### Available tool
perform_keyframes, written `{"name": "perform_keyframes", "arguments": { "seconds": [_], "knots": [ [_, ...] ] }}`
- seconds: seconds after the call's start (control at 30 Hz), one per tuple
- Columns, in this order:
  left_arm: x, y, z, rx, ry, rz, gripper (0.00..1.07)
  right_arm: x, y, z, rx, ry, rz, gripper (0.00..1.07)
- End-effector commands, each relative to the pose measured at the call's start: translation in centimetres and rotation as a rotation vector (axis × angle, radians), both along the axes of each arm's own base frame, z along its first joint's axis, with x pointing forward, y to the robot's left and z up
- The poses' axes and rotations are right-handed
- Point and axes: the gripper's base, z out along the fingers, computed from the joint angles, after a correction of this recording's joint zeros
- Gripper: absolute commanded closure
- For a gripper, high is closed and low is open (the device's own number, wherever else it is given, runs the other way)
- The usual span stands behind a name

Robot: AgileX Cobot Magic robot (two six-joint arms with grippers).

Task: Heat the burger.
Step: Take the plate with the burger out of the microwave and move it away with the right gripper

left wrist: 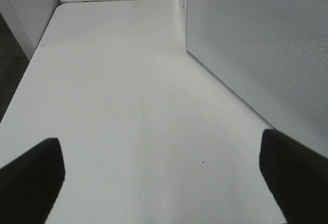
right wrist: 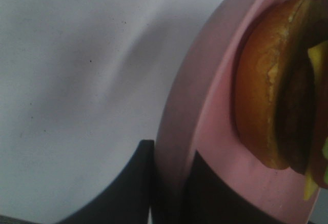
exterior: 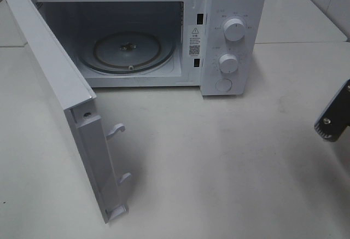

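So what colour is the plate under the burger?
Pink; the plate under the burger shows best in the right wrist view.

White microwave, door wide open, on pale table; pink plate.

Black right hand with silver screw and toothed edge, blunt dark fingers on left

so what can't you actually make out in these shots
- Burger: right wrist view only, cut off by the frame edge and blurred; absent from the high view.
- Pink plate: only part shows, pinched by the right end effector; far rim out of frame.
- Right arm: clipped at the high view's edge.
- Microwave dial labels: too small to read.
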Motion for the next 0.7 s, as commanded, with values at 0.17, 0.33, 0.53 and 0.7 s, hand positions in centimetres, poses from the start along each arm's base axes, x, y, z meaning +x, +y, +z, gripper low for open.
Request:
{"name": "perform_keyframes", "arguments": {
  "seconds": [0.17, 0.33, 0.53, 0.7],
  "knots": [
    [-0.2, -0.1, 0.0, -0.001, -0.032, 0.003, 0.09, 3.3, 1.7, -0.3, -0.016, -0.104, -0.201, 1.07],
    [-0.2, -0.1, 0.0, -0.001, -0.032, 0.003, 0.09, 4.5, 2.4, -1.2, -0.017, -0.120, -0.286, 1.06],
    [-0.2, -0.1, 0.0, -0.001, -0.032, 0.003, 0.09, 6.0, 3.5, -2.7, -0.023, -0.172, -0.438, 1.05],
    [-0.2, -0.1, 0.0, -0.001, -0.032, 0.003, 0.09, 6.7, 3.5, -4.1, -0.044, -0.160, -0.486, 1.05]
  ]
}}
